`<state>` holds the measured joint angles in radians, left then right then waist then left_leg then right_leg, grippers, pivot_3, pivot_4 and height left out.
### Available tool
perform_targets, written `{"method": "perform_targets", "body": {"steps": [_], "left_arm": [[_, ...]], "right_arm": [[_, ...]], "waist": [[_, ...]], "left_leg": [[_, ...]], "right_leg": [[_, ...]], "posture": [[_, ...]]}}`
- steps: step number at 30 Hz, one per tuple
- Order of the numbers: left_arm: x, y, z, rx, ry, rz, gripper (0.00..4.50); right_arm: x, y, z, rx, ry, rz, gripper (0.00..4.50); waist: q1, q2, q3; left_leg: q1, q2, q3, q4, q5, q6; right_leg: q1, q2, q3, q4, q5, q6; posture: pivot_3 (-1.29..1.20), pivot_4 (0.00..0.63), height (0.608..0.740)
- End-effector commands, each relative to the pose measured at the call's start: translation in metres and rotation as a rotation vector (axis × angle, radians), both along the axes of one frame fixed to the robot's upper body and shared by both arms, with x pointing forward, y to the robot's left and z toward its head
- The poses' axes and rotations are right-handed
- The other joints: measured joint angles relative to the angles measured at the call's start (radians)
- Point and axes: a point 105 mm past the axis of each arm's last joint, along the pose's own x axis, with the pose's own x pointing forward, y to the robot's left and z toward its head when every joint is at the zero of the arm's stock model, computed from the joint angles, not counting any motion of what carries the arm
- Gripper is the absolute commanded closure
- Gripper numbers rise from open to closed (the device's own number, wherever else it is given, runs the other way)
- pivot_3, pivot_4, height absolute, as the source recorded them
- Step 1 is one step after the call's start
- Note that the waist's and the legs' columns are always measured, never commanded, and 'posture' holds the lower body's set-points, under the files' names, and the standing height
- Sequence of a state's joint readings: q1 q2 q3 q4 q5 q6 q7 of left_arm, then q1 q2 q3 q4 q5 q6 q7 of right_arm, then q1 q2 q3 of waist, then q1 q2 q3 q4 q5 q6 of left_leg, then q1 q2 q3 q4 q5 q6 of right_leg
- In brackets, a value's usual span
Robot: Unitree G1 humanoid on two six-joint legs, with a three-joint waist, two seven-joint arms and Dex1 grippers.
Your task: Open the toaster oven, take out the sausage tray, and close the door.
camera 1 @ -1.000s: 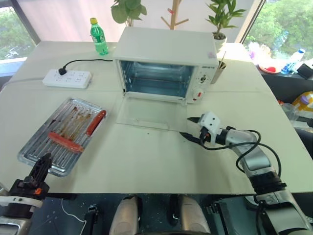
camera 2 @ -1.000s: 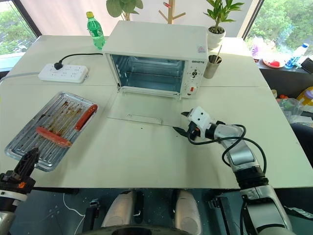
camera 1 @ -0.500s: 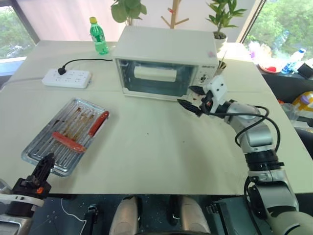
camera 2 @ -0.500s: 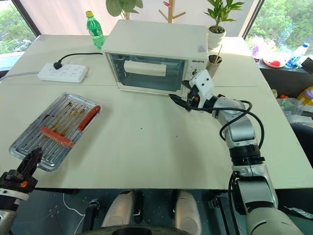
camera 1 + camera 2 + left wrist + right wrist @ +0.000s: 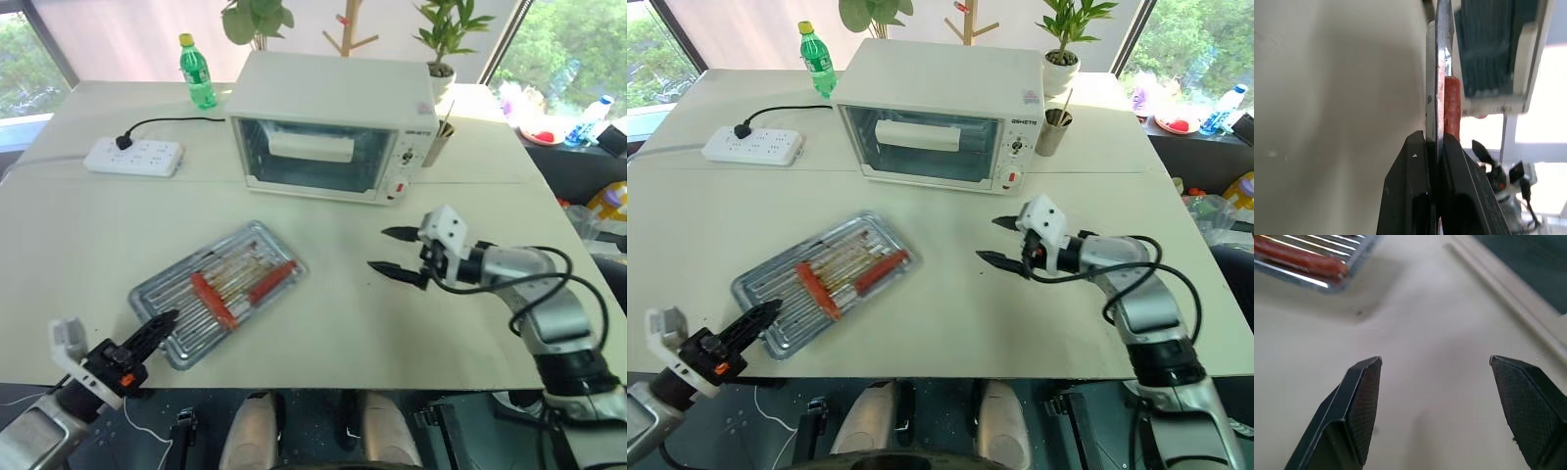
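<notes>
The desk (image 5: 323, 343) carries the toaster oven (image 5: 333, 125) near its far edge, roughly midway along it, with the door (image 5: 315, 157) shut upright and its white bar handle showing across the glass. What is inside behind the glass is hard to make out. A white power strip (image 5: 133, 157) lies toward the far left corner with a black cord plugged in, and a green bottle (image 5: 198, 72) stands behind it, just left of the oven. A potted plant (image 5: 443, 39) and a metal cup (image 5: 438, 144) stand off the oven's right side.

The sausage tray (image 5: 217, 291) lies skewed near the desk's near edge, left of centre, two sausages lying apart on it. The left gripper (image 5: 157, 327) is clamped on the tray's near-left rim. The right gripper (image 5: 394, 252) hovers with fingers spread, empty, over bare desk in front of the oven's right end; nothing lies between it and the door.
</notes>
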<state>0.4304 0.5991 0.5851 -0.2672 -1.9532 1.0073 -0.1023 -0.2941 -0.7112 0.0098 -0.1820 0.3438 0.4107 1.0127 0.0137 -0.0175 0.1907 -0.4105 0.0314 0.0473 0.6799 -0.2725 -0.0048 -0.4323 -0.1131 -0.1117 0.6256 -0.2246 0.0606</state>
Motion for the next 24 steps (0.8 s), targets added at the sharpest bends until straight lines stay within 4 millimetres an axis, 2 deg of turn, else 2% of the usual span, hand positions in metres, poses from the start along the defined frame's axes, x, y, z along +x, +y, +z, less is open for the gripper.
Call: {"method": "perform_targets", "body": {"steps": [1,5,9,14,21,24], "left_arm": [[0.015,-0.014,0.009,-0.011,-0.027,-0.156,4.5],[0.041,-0.025,0.011,0.01,-0.03,-0.274,4.5],[0.074,-0.046,0.016,0.033,-0.04,-0.415,4.5],[0.093,-0.06,0.016,0.09,-0.015,-0.564,4.5],[0.116,-0.065,0.008,0.139,0.004,-0.62,4.5],[0.12,-0.068,0.005,0.159,-0.001,-0.63,3.39]], "right_arm": [[-0.019,-0.007,0.02,0.012,-0.016,0.048,0.89],[-0.033,-0.015,0.021,0.005,0.009,0.03,0.89],[-0.044,-0.024,0.017,0.005,0.017,-0.046,0.89],[-0.057,-0.03,0.012,-0.002,0.016,-0.122,0.89],[-0.065,-0.036,0.009,-0.002,-0.002,-0.21,0.89],[-0.067,-0.036,0.009,0.005,-0.007,-0.229,0.82]], "waist": [[0.001,0.0,0.0],[0.001,0.002,0.001],[0.005,0.001,0.001],[-0.001,0.001,0.001],[0.001,0.001,0.001],[0.001,0.001,0.001]], "left_leg": [[0.0,0.0,0.0,0.0,0.0,0.0],[0.0,0.0,0.0,0.0,0.0,0.0],[0.0,-0.001,0.001,0.0,0.0,0.0],[0.0,-0.003,0.004,0.0,0.0,0.0],[0.001,-0.002,0.004,-0.001,0.0,0.0],[0.0,-0.001,0.003,-0.001,0.0,0.0]], "right_leg": [[0.0,0.0,0.0,0.0,0.0,0.0],[0.0,0.0,0.0,0.0,0.0,0.0],[0.001,0.0,0.0,0.0,0.0,0.0],[0.001,0.001,0.0,0.0,0.002,0.004],[0.001,0.001,0.0,0.001,0.002,0.004],[0.001,0.0,0.0,0.0,0.002,0.004]], "posture": [[0.0,0.15,0.717],[0.0,0.15,0.717],[0.0,0.15,0.717],[0.0,0.15,0.717],[0.0,0.15,0.717],[0.0,0.15,0.717]]}}
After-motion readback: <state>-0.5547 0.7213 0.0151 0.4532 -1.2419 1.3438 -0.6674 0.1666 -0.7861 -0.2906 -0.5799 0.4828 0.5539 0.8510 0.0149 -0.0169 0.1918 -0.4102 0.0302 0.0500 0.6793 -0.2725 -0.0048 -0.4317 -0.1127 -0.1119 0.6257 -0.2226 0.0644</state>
